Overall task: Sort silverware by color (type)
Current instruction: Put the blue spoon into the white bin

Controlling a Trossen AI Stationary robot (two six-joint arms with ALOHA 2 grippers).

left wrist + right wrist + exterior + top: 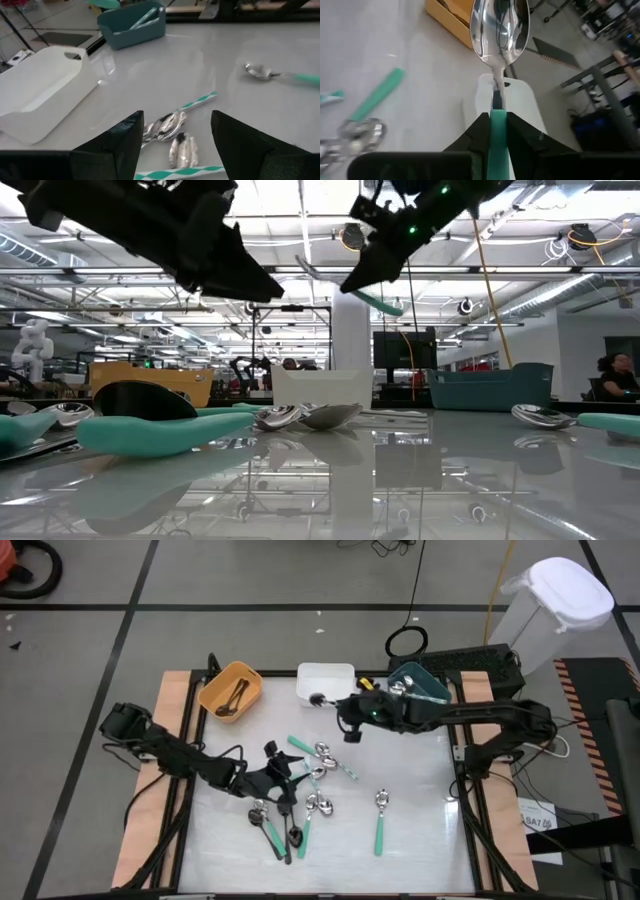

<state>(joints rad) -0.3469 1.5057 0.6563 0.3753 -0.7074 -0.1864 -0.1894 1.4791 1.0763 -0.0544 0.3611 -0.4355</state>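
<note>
We hold a green spoon [496, 30] clamped by its handle in the right gripper [496, 120], bowl pointing forward, because a grip high on the handle leaves the bowl end free to go first into a bin. In the high view that gripper [352, 726] sits at about twelve o'clock on the table, just in front of the white bin [325, 681] and at nine o'clock from the teal bin [420, 683], where pieces with green-and-white patterned handles already lie; we judge the white bin to be where this spoon belongs. The right arm reaches in from three o'clock, stretched nearly flat across the back of the table, with the spoon carried well above the surface in the low view. The rest of the silverware [310, 780] lies loose near the centre, green and black handles mixed, one green spoon apart at five o'clock [380, 820]. The orange bin [231, 690] at eleven o'clock holds some dark pieces, though we cannot tell their colour for sure. The left gripper [172, 137] hovers low over the pile with its fingers [125, 140] spread and nothing between them, the left arm coming in from nine o'clock, placed, we think, for the next pick.
</note>
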